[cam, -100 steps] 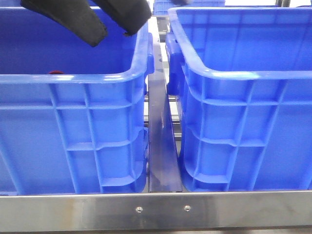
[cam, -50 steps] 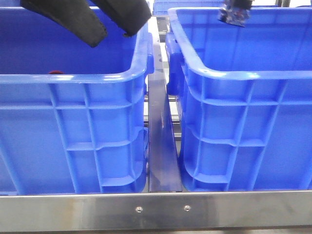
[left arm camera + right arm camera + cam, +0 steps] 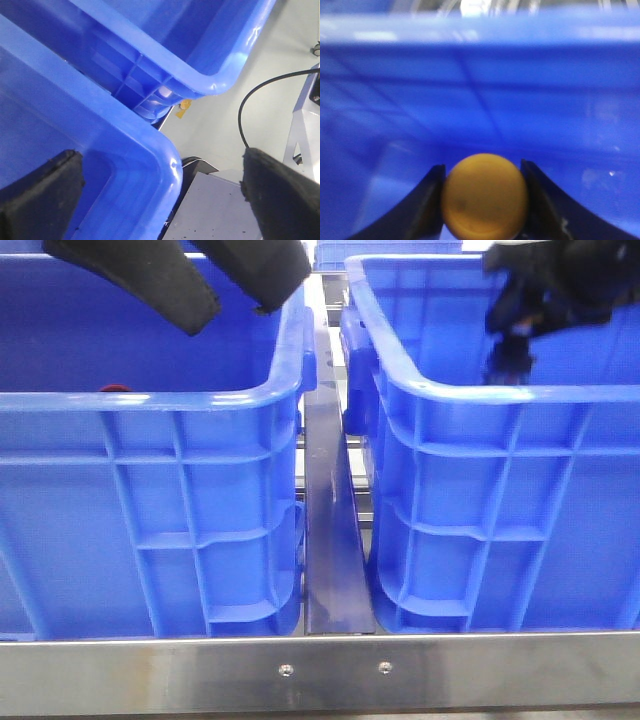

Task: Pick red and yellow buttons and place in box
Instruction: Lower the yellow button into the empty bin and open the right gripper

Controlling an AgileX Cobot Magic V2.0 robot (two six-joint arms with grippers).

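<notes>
inside the right bin (image 3: pixel 520 440), right tool (image 3: pixel 482 200) grips yellow button (image 3: pixel 485 197).

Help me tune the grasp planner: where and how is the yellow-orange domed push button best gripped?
Probably across the widest part of the yellow-orange domed push button, one finger on each opposite flank. That is how the right gripper has it: the cap sits squarely between both dark fingers, inside the blue plastic crate. Its rounded top offers nothing flat, so the sides suit best.

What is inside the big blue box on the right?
The right gripper reaches into the right blue plastic bin, pinching a yellow-orange domed button. The bin's tall front wall hides its floor, so anything else inside cannot be seen.
</notes>
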